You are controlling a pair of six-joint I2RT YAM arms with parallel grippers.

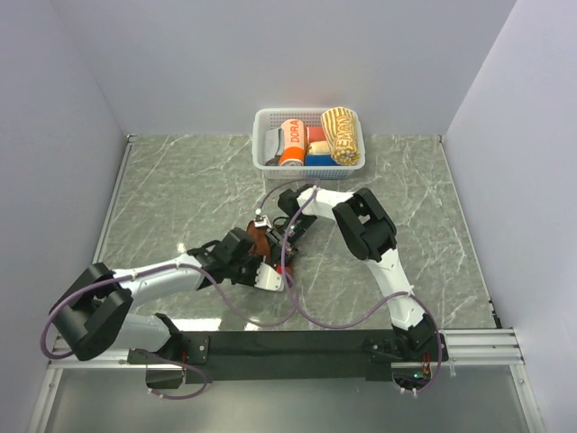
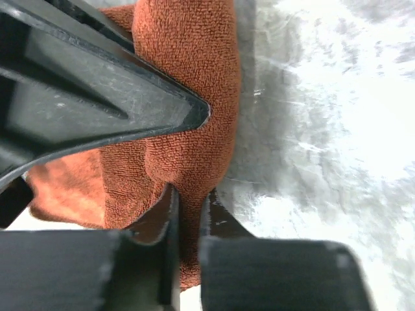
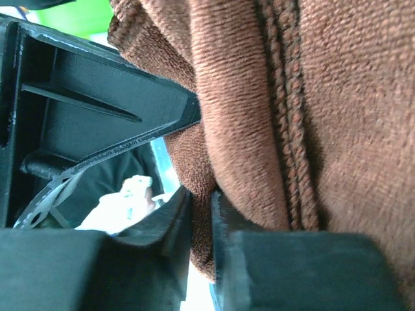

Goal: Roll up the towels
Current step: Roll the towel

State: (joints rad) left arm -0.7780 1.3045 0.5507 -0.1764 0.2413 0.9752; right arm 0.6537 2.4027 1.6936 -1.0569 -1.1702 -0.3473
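Pinching the brown towel with the left gripper, squeezing a thick bunched fold between the two fingers and letting more cloth bulge out past the tips. Clamping the same towel with the right gripper too, biting into a rounded fold just beside the stitched hem. Holding the cloth gathered in a small lump between the two grippers, close above the worktop, though not showing clearly whether touching it or hanging just clear. Leaving the striped towel lying rolled in the basket, far beyond both grippers.

Judging the brown towel as light, soft and quite limp: sagging wherever unsupported, folding over itself readily, recovering from any squeeze without harm. Expecting the looped pile to be gripping well against the fingers, so hardly slipping even under a gentle pinch. Probably needing a thinner hold for a tidy roll: taking a single layer at the hem, near the two corners of one short edge, rather than a fistful from the middle, and keeping the edge stretched flat between the grippers while turning it over.
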